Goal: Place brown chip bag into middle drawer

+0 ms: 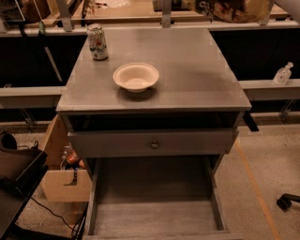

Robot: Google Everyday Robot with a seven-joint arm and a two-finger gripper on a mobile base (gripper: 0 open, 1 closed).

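Observation:
The brown chip bag (pixel 240 10), crinkled dark brown and cream foil, shows at the top edge, behind the cabinet's back right corner. My gripper (pixel 209 6) is at the bag's upper side, out of view above the top edge, and shut on the bag, holding it up. A bit of the white arm (pixel 291 3) shows in the top right corner. The middle drawer (pixel 154 219) is pulled out at the bottom, a wide shallow grey box with a bare worn floor, far below and in front of the gripper.
On the grey cabinet top (pixel 197 70) stand a white bowl (pixel 136 77) and a green-white soda can (pixel 97 42). A drawer front with a round knob (pixel 154 145) sits above the open drawer. A wooden box (pixel 63 176) is at the left, a small bottle (pixel 283 74) at the right.

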